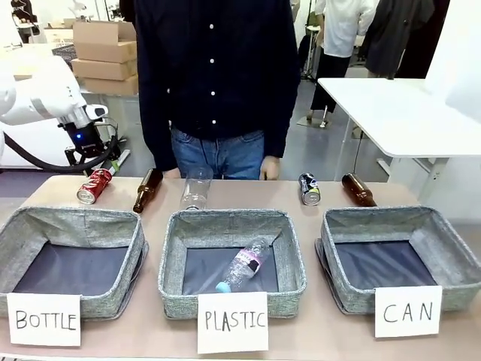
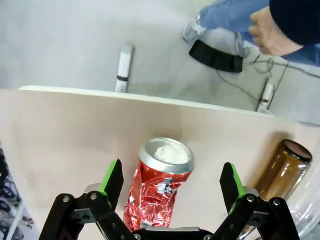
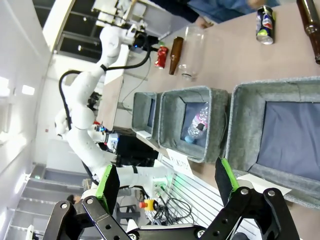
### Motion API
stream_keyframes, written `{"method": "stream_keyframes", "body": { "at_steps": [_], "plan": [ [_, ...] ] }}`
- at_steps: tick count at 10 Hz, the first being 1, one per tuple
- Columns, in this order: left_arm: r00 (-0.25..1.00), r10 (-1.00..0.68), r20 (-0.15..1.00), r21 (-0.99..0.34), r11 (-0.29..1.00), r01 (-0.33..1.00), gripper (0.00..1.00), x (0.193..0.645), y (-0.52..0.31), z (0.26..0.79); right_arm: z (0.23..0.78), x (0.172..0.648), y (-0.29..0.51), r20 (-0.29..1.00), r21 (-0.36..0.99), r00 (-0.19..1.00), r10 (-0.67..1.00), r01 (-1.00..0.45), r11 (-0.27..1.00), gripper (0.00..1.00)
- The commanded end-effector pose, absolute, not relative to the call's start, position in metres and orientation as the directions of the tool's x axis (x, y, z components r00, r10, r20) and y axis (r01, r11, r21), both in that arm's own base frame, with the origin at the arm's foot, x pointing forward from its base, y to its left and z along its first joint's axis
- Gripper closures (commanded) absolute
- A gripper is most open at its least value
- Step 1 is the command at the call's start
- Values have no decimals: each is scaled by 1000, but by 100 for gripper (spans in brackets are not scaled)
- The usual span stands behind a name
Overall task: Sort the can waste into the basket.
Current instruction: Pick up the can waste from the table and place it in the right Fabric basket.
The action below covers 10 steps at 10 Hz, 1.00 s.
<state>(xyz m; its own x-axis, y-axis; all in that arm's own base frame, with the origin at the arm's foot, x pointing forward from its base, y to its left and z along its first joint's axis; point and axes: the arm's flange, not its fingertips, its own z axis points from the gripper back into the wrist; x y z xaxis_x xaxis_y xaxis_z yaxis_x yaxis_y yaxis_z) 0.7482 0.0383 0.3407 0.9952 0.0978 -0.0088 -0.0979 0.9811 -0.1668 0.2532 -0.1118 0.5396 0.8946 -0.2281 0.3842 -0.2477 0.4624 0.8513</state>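
A crushed red can [image 1: 95, 185] with a silver top lies at the table's far left. My left gripper [image 1: 96, 161] hovers just above it. In the left wrist view, my left gripper [image 2: 172, 180] is open, with its green-padded fingers [image 2: 113, 178] either side of the red can [image 2: 159, 186] and not touching it. A black can [image 1: 309, 188] lies at the far edge, right of centre. The grey basket [image 1: 376, 216] with the card "CAN" [image 1: 408, 310] sits at the near right, with nothing in it. My right gripper [image 3: 167, 182] is open and holds nothing, high over the near side of the basket [image 3: 240, 130]; the black can [image 3: 264, 24] is far off.
Two brown glass bottles [image 1: 148, 189] [image 1: 358, 189] and a clear plastic bottle [image 1: 197, 188] lie along the far edge. Grey bins labelled "BOTTLE" [image 1: 75, 219] and "PLASTIC" [image 1: 225, 219] stand left and centre, and the PLASTIC bin holds a plastic bottle [image 1: 242, 265]. A person [image 1: 218, 83] stands behind the table.
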Motion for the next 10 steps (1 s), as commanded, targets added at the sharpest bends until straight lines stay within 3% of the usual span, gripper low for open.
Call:
{"method": "stream_keyframes", "body": {
  "at_steps": [1, 6, 7, 8, 9, 10],
  "plan": [
    [993, 57, -106, -105, 992, -68, 0, 755, 33, 336, 541, 255, -111, 410, 848, 884, -224, -279, 451, 0],
    [993, 34, -117, -88, 995, -45, 0, 747, 35, 324, 541, 255, -111, 410, 848, 884, -224, -279, 451, 0],
    [991, 17, -132, -100, 994, -31, 59, 747, 34, 323, 541, 255, -111, 410, 848, 884, -224, -279, 451, 0],
    [991, 17, -135, -103, 994, -32, 58, 747, 33, 321, 541, 255, -111, 410, 848, 884, -224, -279, 451, 0],
    [990, 18, -139, -95, 995, -32, 100, 746, 34, 319, 541, 255, -111, 410, 848, 884, -224, -279, 451, 0],
    [990, 16, -138, -99, 995, -30, 100, 745, 33, 318, 541, 255, -111, 410, 848, 884, -224, -279, 451, 0]
  ]
}}
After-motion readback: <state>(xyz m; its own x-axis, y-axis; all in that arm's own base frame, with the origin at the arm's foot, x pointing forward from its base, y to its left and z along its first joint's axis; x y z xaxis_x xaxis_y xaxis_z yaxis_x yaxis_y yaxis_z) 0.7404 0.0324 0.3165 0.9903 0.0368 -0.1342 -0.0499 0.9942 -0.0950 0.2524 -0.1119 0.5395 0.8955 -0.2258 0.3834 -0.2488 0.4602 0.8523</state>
